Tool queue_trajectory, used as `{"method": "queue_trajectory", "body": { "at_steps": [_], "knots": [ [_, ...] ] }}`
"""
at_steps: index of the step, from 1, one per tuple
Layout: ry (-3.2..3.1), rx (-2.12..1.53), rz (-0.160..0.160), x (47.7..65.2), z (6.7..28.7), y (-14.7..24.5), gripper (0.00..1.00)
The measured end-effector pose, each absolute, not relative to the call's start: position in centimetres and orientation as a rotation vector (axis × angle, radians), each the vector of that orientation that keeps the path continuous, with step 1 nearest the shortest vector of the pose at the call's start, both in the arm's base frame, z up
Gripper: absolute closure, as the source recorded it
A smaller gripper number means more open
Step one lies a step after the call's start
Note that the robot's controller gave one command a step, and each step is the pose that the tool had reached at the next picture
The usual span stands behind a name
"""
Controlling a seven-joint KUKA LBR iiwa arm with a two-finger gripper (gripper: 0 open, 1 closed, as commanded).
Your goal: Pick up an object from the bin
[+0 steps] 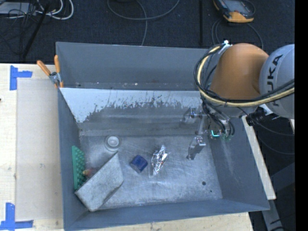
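My gripper (191, 134) hangs over the right part of the bin floor, open, with nothing between its fingers. One metal finger (194, 148) points down toward the floor and the other (189, 114) stands further back. A crumpled piece of silver foil (159, 160) lies just left of the lower finger, not touching it. Beside the foil, further left, sits a small dark blue block (139, 163).
A small round clear cap (112, 142) rests at the centre left. A grey flat pad (100, 183) lies tilted in the front left corner, over a green ridged strip (77, 167) along the left wall. A tiny orange bit (86, 172) peeks out between them.
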State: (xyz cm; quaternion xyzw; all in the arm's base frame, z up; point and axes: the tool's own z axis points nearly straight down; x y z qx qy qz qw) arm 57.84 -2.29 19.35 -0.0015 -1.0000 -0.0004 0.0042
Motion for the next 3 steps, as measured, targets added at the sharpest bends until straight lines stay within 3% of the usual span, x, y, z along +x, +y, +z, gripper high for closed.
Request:
{"method": "queue_trajectory", "body": {
  "at_steps": [1, 2, 3],
  "knots": [
    [-3.133, 0.045, -0.004, 57.8, 9.2, 4.0, 0.00],
    [-3.140, 0.041, -0.001, 58.0, 9.8, 3.8, 1.00],
    [-3.102, 0.544, 0.000, 59.0, 23.4, 5.9, 1.00]
  ]
}}
